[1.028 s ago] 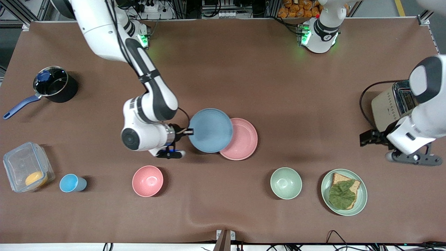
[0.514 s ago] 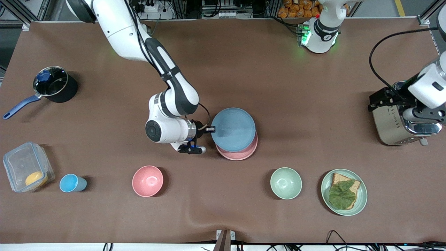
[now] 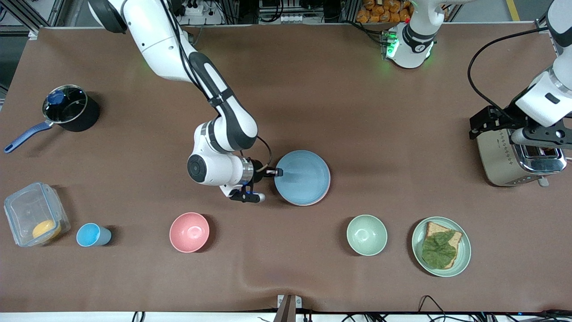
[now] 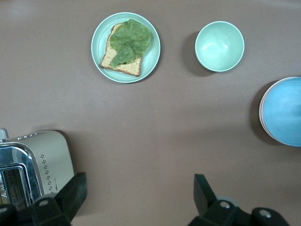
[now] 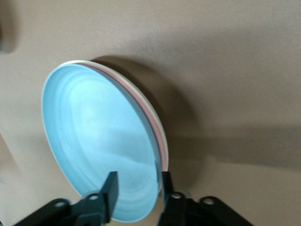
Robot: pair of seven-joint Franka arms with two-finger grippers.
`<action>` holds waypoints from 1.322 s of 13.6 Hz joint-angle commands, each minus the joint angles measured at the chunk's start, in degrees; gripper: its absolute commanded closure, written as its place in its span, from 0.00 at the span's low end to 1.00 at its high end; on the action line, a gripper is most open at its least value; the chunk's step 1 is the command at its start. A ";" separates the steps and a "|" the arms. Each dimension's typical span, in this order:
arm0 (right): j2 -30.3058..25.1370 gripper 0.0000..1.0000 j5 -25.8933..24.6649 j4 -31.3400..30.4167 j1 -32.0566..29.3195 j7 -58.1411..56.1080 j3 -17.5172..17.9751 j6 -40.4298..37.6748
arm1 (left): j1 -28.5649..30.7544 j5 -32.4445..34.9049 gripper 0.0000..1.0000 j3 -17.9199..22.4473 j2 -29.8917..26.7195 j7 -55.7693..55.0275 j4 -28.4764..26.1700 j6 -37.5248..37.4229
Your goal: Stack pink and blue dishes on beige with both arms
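We saw the right gripper [image 3: 273,172] releasing the blue plate [image 3: 303,177] atop pink [image 5: 160,136] and beige [image 5: 75,62]; left gripper [image 4: 136,197] hung spread beside the toaster [image 3: 514,154].

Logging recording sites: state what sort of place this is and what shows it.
Most likely a robotics lab staged as a kitchen. Two arms stand on a brown-covered table with an aluminium frame and cables around it; kitchen props lie about: a toaster, a saucepan, and the blue plate, just released by the right gripper.
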 commanded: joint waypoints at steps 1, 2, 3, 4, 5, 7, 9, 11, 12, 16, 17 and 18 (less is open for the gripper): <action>0.48 0.00 1.20 2.06 0.88 0.57 -0.78 0.07 | -0.10 -0.70 0.00 0.90 -1.51 1.62 -1.59 -0.70; -0.39 0.00 0.68 2.50 0.09 0.40 -0.95 -0.54 | -0.10 -0.61 0.00 0.90 -1.42 1.53 -1.50 -0.79; -0.92 0.00 0.50 2.50 -0.96 0.05 -1.30 -2.20 | -0.19 -0.70 0.00 0.64 -1.42 1.44 -1.50 -0.70; -2.06 0.00 -0.63 2.68 -2.71 -0.22 -2.00 -6.56 | -0.28 -0.61 0.00 0.55 -1.42 1.35 -1.33 -0.70; -2.85 0.00 -3.17 2.85 -3.86 -0.74 -3.14 -10.87 | -0.28 -0.61 0.00 0.46 -1.24 1.35 -0.80 -0.70; -5.39 0.00 -9.67 4.26 -6.32 -3.37 -5.86 -17.91 | -0.45 -0.52 0.00 0.38 -1.07 1.35 -0.71 -0.70; -7.86 0.00 -15.03 4.26 -8.69 -7.41 -8.49 -24.33 | -0.72 -0.52 0.00 0.37 -1.07 1.35 -0.54 -0.70; -10.06 0.00 -20.66 3.82 -10.98 -12.67 -11.40 -28.73 | -0.72 -0.52 0.00 0.37 -1.07 1.27 -0.54 -0.79; -10.76 0.00 -22.69 3.82 -12.56 -15.31 -12.63 -30.84 | -0.72 -0.52 0.00 0.37 -1.07 1.27 -0.54 -0.70; -13.84 0.00 -28.32 3.82 -16.78 -23.06 -17.38 -34.29 | -0.63 -0.61 0.00 0.37 -1.07 1.18 -0.54 -0.79; -15.24 0.00 -29.81 3.39 -18.18 -23.16 -17.39 -33.94 | -0.54 -0.61 0.00 0.37 -1.07 1.27 -0.54 -0.79; -18.47 0.00 -32.87 2.51 -19.15 -22.90 -17.04 -33.94 | -0.45 -0.61 0.00 0.37 -1.07 1.27 -0.54 -0.79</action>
